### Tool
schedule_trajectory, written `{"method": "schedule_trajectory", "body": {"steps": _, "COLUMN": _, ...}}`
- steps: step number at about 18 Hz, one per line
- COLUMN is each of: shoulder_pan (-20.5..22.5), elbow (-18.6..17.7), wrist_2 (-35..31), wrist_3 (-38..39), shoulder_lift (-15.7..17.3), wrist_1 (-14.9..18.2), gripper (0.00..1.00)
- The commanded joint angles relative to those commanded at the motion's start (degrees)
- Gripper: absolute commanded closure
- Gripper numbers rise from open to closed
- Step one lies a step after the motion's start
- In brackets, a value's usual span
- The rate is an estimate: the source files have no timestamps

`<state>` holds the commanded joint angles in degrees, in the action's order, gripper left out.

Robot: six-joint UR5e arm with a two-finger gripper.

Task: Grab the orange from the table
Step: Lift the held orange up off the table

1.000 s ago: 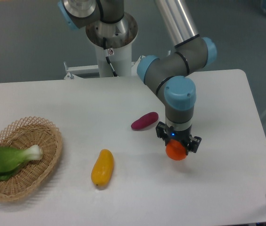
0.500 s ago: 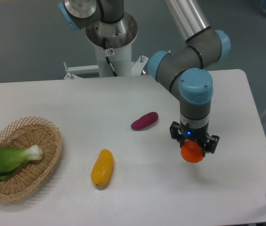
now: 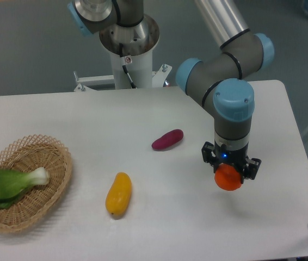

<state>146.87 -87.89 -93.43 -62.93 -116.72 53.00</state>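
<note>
We are seeing the gripper (image 3: 229, 173) clamping the orange (image 3: 228, 178) over the table (image 3: 143, 228). Taking the orange as landmark, a purple sweet potato (image 3: 167, 139) is lying up-left, a yellow fruit (image 3: 118, 193) left, and a basket (image 3: 53, 179) holding greens (image 3: 10, 184) far left.

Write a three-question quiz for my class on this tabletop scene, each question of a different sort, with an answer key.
1. True or false: the gripper is shut on the orange.
2. Which lies nearest the gripper? A) the yellow fruit B) the purple sweet potato C) the basket
3. Fill in: the green vegetable lies in the ____.

Key: 1 true; 2 B; 3 basket.
</note>
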Motion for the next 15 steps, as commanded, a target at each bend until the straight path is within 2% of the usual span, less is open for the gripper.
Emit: {"method": "schedule_trajectory", "body": {"steps": 15, "shoulder_pan": 0.0, "elbow": -0.35, "wrist_2": -1.06, "wrist_3": 0.09, "shoulder_lift": 0.09, "wrist_1": 0.09, "gripper": 0.4}}
